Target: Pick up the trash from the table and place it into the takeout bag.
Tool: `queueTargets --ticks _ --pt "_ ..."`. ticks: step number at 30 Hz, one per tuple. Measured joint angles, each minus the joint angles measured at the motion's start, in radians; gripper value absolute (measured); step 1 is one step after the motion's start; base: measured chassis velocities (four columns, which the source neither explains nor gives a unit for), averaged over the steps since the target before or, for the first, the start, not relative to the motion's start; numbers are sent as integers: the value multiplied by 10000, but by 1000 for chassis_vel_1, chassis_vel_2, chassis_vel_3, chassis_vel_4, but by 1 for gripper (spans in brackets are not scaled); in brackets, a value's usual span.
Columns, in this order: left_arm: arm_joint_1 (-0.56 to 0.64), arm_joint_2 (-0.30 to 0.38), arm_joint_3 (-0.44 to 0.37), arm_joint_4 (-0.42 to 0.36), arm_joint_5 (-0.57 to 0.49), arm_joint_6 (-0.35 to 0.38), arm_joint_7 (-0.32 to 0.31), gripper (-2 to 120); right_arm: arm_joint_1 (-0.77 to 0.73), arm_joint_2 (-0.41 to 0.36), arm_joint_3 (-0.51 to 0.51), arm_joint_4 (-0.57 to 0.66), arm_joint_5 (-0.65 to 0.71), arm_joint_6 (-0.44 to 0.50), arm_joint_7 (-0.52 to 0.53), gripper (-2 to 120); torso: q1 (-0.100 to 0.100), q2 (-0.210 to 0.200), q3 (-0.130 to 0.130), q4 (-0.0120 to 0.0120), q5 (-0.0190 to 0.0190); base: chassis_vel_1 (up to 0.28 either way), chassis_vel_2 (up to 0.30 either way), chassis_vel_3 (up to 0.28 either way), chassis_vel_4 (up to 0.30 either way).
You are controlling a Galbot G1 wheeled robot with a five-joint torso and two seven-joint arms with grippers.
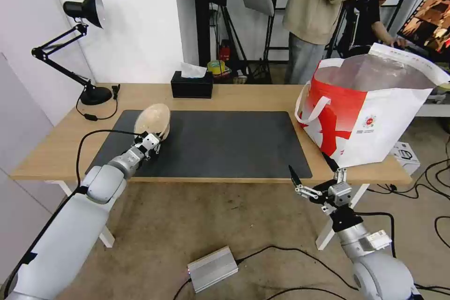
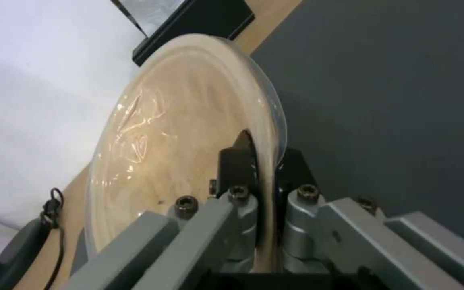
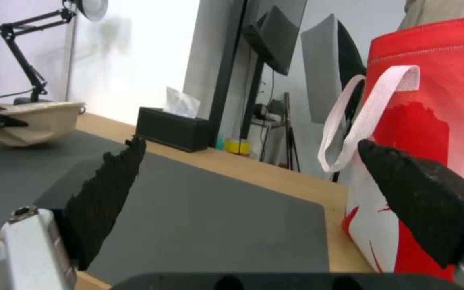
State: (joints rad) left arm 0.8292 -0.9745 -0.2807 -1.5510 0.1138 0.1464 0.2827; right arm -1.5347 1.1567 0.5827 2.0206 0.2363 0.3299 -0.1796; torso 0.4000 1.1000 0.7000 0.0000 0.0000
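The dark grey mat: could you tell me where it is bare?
The dark grey mat is bare from the beige paper-pulp bowl, clamped by the left gripper, across to the white-and-red takeout bag. The open right gripper hangs off the table's front edge.

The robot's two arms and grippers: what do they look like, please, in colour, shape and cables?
Both arms have smooth light grey rounded shells and silver metal wrists. A black cable runs along the left arm. The left gripper and right gripper are silver-grey linkages with dark bolts. The right one's fingers are black, pointed, rough-textured wedges.
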Motion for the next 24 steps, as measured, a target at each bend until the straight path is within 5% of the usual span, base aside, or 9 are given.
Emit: queueTargets --ticks 24 --pt "-64 329 84 -343 -358 -697 -443 1 0 0 0 0 0 0 0 100 0 0 0 -1 0 0 0 0 0"
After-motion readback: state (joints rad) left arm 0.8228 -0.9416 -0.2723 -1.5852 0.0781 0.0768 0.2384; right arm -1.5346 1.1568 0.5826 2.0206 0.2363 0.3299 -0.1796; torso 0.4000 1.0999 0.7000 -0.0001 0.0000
